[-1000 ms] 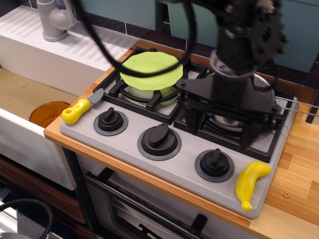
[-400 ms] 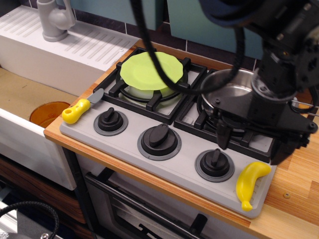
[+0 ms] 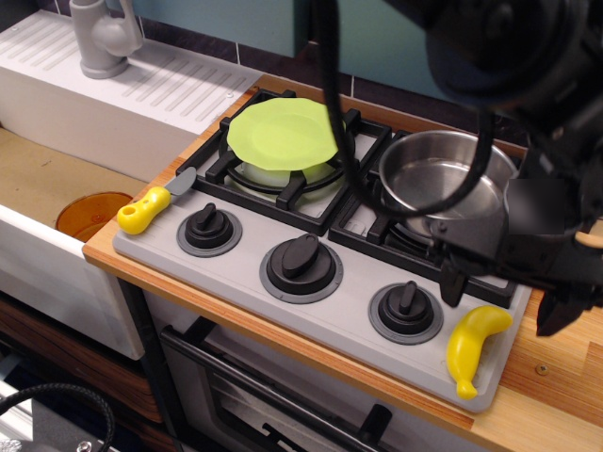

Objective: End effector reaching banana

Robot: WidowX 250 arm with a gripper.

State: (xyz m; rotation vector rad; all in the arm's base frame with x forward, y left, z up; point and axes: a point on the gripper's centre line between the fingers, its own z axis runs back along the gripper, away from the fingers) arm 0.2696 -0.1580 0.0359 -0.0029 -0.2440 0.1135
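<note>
The yellow toy banana (image 3: 474, 345) lies on the grey stove panel (image 3: 349, 311) at its front right corner, right of the third knob. My black gripper (image 3: 504, 299) hangs over the banana's upper end. Its left finger (image 3: 453, 281) stands just left of the banana's tip and the right finger (image 3: 557, 314) to the right over the wooden counter. The jaws are open and hold nothing. I cannot tell whether the fingers touch the banana. Black cables trail up from the gripper across the top of the view.
A steel pot (image 3: 443, 184) sits on the right burner just behind the gripper. A green plate (image 3: 283, 133) lies on the left burner. Three black knobs (image 3: 301, 266) line the panel. A yellow-handled knife (image 3: 151, 208) lies at the left edge, by the sink holding an orange bowl (image 3: 87, 213).
The gripper has moved right and toward the front, from over the pot and right burner to above the banana's upper end. The pot is now uncovered. The banana has not moved.
</note>
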